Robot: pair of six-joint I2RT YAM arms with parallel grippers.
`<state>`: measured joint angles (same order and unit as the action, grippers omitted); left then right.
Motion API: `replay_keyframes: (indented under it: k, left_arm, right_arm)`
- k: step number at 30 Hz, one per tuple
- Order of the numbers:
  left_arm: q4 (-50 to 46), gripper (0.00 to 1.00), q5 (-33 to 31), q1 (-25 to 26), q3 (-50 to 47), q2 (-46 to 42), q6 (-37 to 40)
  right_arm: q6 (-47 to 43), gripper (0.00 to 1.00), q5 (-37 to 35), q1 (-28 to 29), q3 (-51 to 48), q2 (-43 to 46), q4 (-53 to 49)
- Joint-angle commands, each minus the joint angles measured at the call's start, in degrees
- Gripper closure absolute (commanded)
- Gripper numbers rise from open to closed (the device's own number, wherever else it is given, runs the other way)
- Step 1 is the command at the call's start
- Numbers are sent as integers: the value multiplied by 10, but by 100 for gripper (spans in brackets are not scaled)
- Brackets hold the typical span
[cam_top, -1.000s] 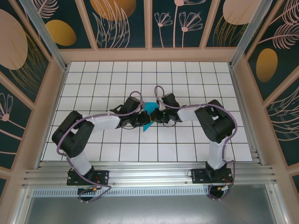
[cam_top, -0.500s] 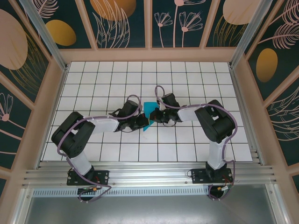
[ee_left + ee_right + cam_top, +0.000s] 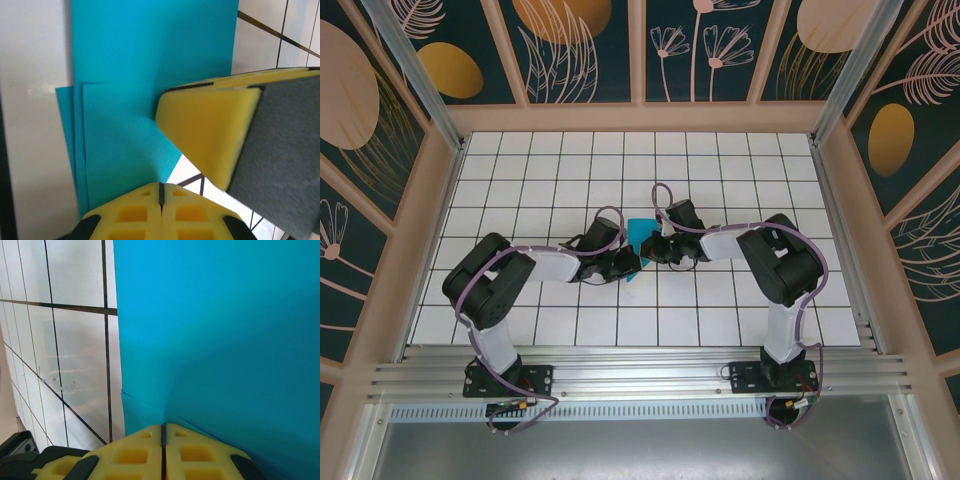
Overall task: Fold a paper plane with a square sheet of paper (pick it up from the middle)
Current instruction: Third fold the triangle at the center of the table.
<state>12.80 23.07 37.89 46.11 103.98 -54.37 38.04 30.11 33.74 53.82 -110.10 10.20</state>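
Folded teal sheet [image 3: 640, 236] is at the middle of the gridded table [image 3: 720, 300], long axis running far to near; left gripper [image 3: 626, 264] is closed on its near-left layered edge; right gripper [image 3: 656, 247] is shut, its tips pressed on top of the sheet near its middle; both arms are equally near, so the next crease probably falls between them.

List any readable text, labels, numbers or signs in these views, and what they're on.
None to read. The paper is plain teal. The table carries only grid lines. The wall panels show leaf and flower drawings, no lettering.
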Motion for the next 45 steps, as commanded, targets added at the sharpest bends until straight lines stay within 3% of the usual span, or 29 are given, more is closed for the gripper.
replay_keyframes:
  k: [1,6,17,27,30,35,40,45]
  left_arm:
    - [8,100,11,2,9,15,1]
    - [-51,100,-18,3,-8,-3,28]
    - [-69,100,-21,2,-116,-86,34]
    - [-138,100,-95,-1,-61,-180,66]
    - [-147,98,-114,-16,-24,-171,76]
    - [-153,93,-130,-22,62,-108,101]
    - [-162,94,-108,-21,130,-25,111]
    - [-134,92,-78,-22,126,-6,108]
  right_arm:
    - [-4,90,-33,-1,-17,-38,-24]
    - [-5,90,-38,-2,-18,-40,-31]
    - [-13,90,-41,-5,-13,-36,-43]
    - [-17,87,-28,-4,17,6,-62]
    - [-14,83,-30,-11,15,46,-61]
    - [14,67,-44,-39,-45,119,-17]
    - [5,65,-50,-63,-71,124,-39]
    - [5,62,-29,-66,-74,101,-26]
